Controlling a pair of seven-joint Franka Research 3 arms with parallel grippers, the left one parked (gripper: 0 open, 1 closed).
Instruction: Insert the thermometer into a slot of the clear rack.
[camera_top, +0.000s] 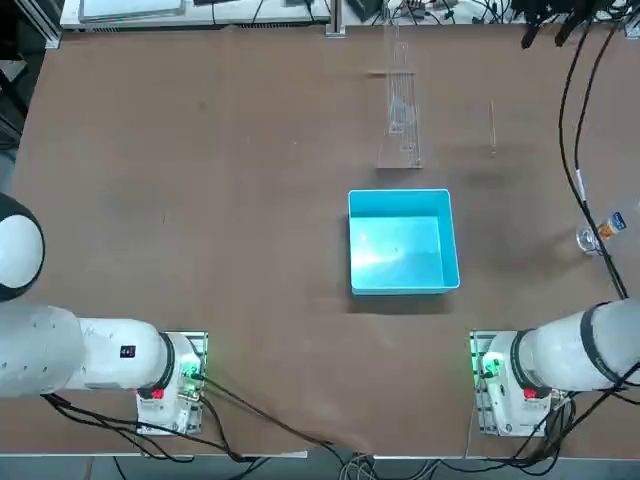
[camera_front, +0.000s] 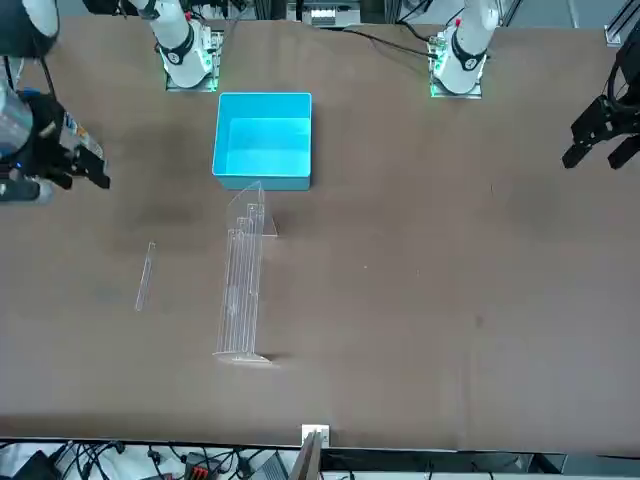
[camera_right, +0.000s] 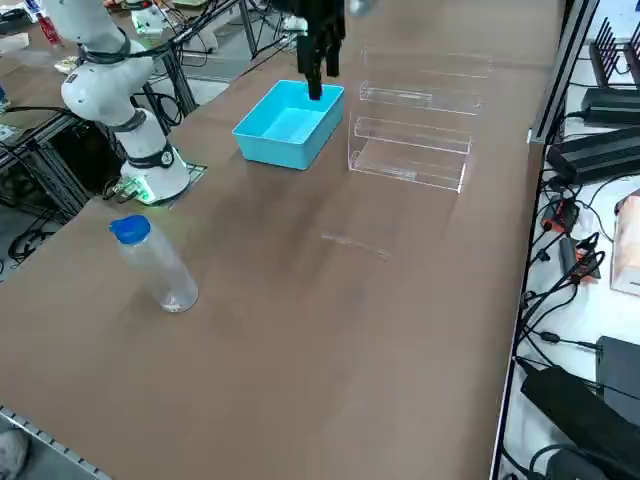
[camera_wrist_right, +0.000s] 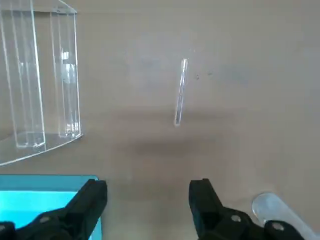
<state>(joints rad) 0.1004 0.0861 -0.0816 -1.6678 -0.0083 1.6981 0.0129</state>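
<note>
The thermometer (camera_top: 492, 125) (camera_front: 146, 275) (camera_right: 355, 243) (camera_wrist_right: 180, 92) is a thin pale rod lying flat on the brown table, a short way to the right of the clear rack (camera_top: 400, 110) (camera_front: 243, 280) (camera_right: 415, 130) (camera_wrist_right: 45, 75). The rack is a long transparent stand with tiered slots, and nothing is in its slots. My right gripper (camera_wrist_right: 148, 187) (camera_front: 90, 170) (camera_right: 320, 80) hangs high above the table, well short of the thermometer on the robot's side. It is open, with nothing between its black fingers.
An open bright-blue box (camera_top: 403, 284) (camera_front: 262, 181) (camera_right: 275, 150) (camera_wrist_right: 45, 200) sits just on the robot's side of the rack. A small clear bottle (camera_top: 598, 233) (camera_right: 155, 265) (camera_wrist_right: 272, 207) with a blue cap stands near the table's right edge. Black cables (camera_top: 575, 120) hang at the far right.
</note>
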